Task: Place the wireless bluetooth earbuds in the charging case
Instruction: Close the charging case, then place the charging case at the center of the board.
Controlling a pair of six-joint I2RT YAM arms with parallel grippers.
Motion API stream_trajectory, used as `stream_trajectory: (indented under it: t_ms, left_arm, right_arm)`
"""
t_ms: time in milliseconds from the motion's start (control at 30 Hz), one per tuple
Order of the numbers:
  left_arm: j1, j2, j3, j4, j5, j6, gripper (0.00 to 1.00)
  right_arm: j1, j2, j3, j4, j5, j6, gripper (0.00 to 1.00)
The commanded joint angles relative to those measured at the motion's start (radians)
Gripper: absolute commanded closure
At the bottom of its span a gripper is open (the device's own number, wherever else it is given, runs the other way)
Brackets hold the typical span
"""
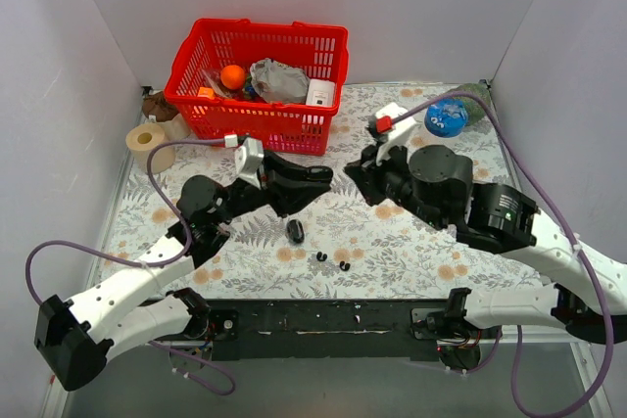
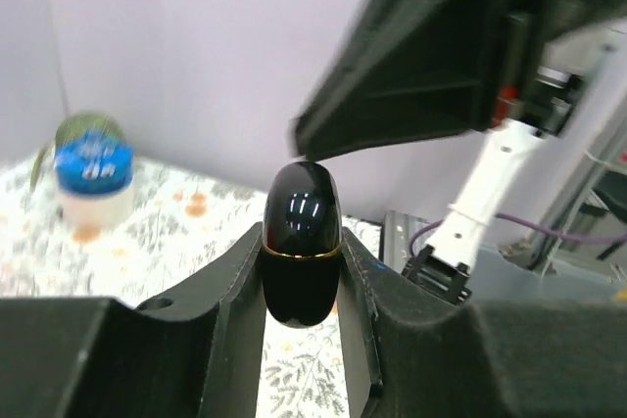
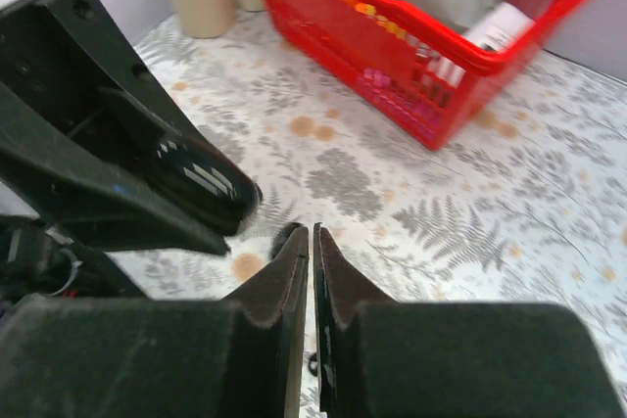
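Note:
My left gripper is shut on the charging case, a glossy black oval with a thin gold seam, and holds it above the table. The case is closed and stands between the two fingers. My right gripper faces it from the right, its tips just short of the case. Its jaws are all but together, with a thin slit and nothing between them. Two wireless bluetooth earbuds, tiny black bits, lie on the patterned table. A larger black rounded piece lies just left of them.
A red basket full of odds and ends stands at the back. A tape roll and a brown item sit to its left. A blue round toy sits at the back right. White walls close in three sides.

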Motion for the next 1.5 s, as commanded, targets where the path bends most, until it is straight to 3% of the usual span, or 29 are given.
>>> stream_trajectory:
  t_ms: [0, 167, 367, 600, 933, 1000, 1033, 1133, 1333, 1467]
  left_arm:
    - [0.0, 0.092, 0.044, -0.24, -0.218, -0.071, 1.0]
    - [0.005, 0.302, 0.07, -0.42, -0.351, -0.206, 1.0]
    - [0.057, 0.392, 0.028, -0.442, -0.432, -0.292, 1.0]
    - [0.219, 0.514, 0.038, -0.428, -0.38, -0.365, 1.0]
    - [0.336, 0.717, 0.131, -0.464, -0.317, -0.32, 1.0]
    - [0.35, 0.741, 0.142, -0.484, -0.319, -0.309, 0.92]
    - [0.356, 0.749, 0.143, -0.497, -0.316, -0.306, 0.77]
    - [0.377, 0.775, 0.147, -0.526, -0.327, -0.297, 0.64]
    - [0.408, 0.771, 0.114, -0.552, -0.35, -0.289, 0.57]
    - [0.43, 0.691, 0.124, -0.667, -0.438, -0.251, 0.54]
  right_arm:
    - [-0.037, -0.124, -0.185, 0.111, 0.236, 0.053, 0.88]
    - [-0.044, -0.177, -0.4, 0.119, 0.217, 0.147, 0.94]
    - [-0.044, -0.269, -0.551, 0.151, 0.197, 0.208, 0.95]
    - [-0.043, -0.311, -0.643, 0.193, 0.147, 0.23, 0.96]
    - [-0.044, -0.273, -0.644, 0.219, 0.107, 0.225, 0.95]
    - [-0.044, -0.27, -0.643, 0.223, 0.104, 0.222, 0.94]
    - [-0.044, -0.268, -0.641, 0.222, 0.105, 0.222, 0.93]
    - [-0.044, -0.263, -0.638, 0.222, 0.105, 0.218, 0.91]
    - [-0.044, -0.26, -0.637, 0.217, 0.105, 0.217, 0.87]
    - [-0.044, -0.266, -0.64, 0.204, 0.107, 0.225, 0.86]
